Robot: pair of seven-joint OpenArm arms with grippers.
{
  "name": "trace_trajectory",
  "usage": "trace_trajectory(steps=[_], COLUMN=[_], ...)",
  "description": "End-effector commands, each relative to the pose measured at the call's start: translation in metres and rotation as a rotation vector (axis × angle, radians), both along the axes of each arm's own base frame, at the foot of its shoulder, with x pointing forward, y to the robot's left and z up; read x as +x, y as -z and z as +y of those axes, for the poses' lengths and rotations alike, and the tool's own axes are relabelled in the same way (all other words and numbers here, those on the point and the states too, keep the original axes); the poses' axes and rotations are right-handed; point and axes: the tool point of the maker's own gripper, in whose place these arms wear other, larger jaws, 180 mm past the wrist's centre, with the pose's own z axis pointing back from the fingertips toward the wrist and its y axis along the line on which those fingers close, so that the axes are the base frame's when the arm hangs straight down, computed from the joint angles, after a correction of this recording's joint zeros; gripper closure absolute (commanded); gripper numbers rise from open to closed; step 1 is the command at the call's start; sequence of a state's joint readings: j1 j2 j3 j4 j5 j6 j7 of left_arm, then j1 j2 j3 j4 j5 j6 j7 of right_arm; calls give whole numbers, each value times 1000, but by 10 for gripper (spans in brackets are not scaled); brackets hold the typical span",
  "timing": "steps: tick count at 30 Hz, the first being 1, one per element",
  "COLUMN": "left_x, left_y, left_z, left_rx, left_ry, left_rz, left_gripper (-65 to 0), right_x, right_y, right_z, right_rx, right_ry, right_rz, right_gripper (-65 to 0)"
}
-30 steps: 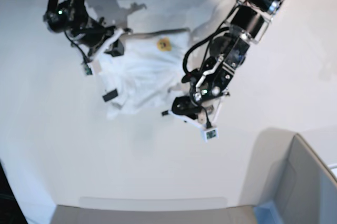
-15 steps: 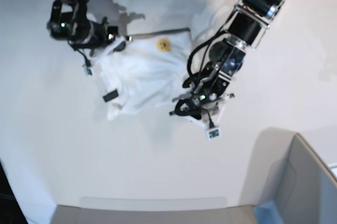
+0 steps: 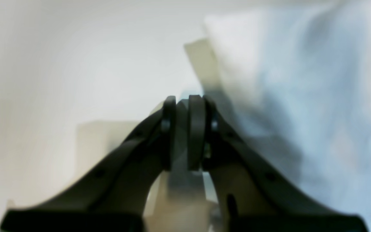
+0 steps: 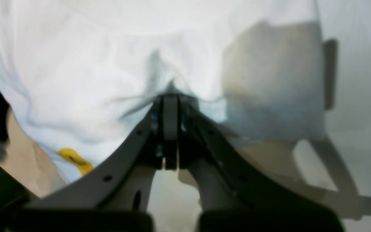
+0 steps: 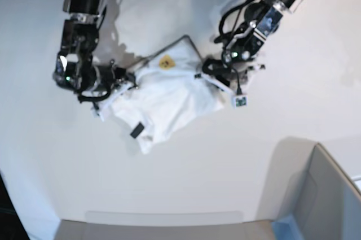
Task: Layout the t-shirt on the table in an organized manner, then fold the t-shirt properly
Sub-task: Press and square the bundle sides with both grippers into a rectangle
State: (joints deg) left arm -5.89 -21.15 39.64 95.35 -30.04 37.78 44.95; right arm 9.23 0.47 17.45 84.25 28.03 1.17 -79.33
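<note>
One t-shirt (image 5: 163, 96) is counted on one table (image 5: 186, 172). Two robot arms are present, each fitted with one gripper: the left gripper (image 5: 208, 76) and the right gripper (image 5: 121, 82), two in total. One black tag (image 5: 136, 131) and one yellow patch (image 5: 165, 62) are noted on the cloth. One grey box (image 5: 324, 200) is recorded at the table corner.

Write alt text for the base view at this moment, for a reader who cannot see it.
A crumpled white t-shirt lies bunched on a white table, with one robot arm at each side of it. The right claw pinches the shirt's edge on the picture's left, and the left claw meets the cloth on the picture's right. A small yellow print shows near the top.
</note>
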Motion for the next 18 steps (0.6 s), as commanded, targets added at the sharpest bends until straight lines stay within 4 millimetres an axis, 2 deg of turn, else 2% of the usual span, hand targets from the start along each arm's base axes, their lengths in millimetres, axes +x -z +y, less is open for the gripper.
trace_trajectory(steps=[1, 3, 5, 8, 11, 12, 14, 18], left_x=[2, -2, 6, 24, 61, 69, 89, 110], left_y=[-12, -22, -38, -60, -92, -92, -87, -66], left_z=[-2, 0, 12, 38, 43, 42, 26, 11], left_rx=[-15, -28, -46, -64, -98, -94, -91, -52], left_ry=[6, 10, -47, -149, -198, -191, -133, -83], left_rz=[-30, -54, -97, -163, -251, -239, -195, -129], left_gripper=[-64, -64, -64, -64, -67, -67, -65, -64], right_x=[15, 26, 30, 24, 7, -2, -21, -52], right_y=[-12, -18, -23, -37, -59, -63, -68, -52], right_z=[-2, -6, -7, -4, -2, -1, 3, -6], right_rx=[0, -28, -41, -65, -91, -97, -100, -118], right_ry=[4, 9, 9, -15, -24, -25, -23, -3], right_rz=[-42, -58, -75, -128, -222, -240, -260, -201], right_gripper=[0, 0, 0, 0, 0, 0, 0, 0])
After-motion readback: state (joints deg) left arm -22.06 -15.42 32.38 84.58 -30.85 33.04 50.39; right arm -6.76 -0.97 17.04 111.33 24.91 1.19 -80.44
